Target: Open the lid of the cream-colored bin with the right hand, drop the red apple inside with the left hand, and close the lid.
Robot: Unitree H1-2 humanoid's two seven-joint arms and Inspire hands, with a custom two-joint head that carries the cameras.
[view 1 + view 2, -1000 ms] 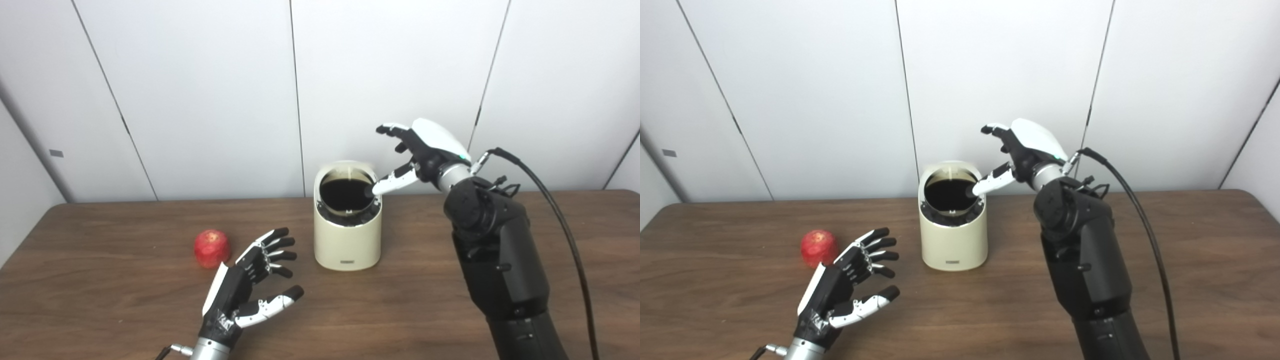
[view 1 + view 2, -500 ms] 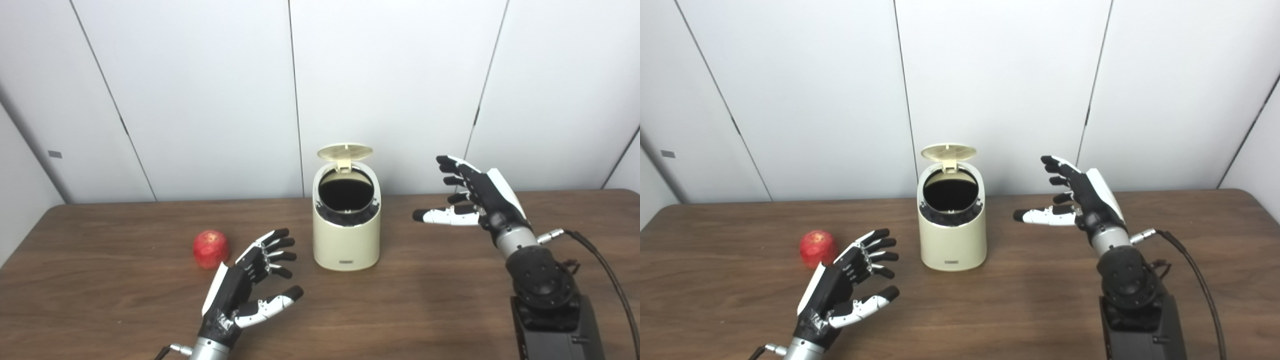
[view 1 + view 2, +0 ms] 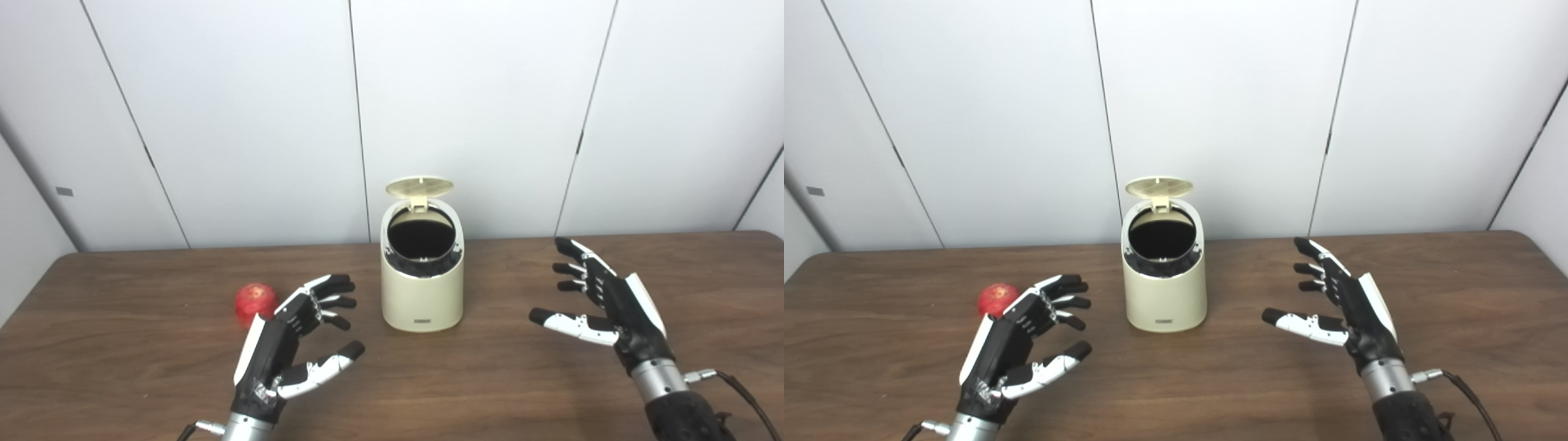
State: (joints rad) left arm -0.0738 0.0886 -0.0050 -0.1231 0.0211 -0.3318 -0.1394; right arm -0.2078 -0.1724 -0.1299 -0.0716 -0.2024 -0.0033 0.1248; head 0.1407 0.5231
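On the counter [image 3: 490,367] | bin [image 3: 421,294] lid [image 3: 420,186] up, step one done | apple [image 3: 252,301] left of bin, untouched | our left hand [image 3: 288,343] near it, fingers spread, empty | right hand [image 3: 606,306] open, empty | drop and closing remain

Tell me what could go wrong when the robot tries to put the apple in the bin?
The red apple is round and lies loose on the table, so the left hand might nudge it and make it roll away. The bin's opening looks not much wider than the apple, so the apple might hit the rim. The lid stands open over the back edge, so a bump might knock it shut.
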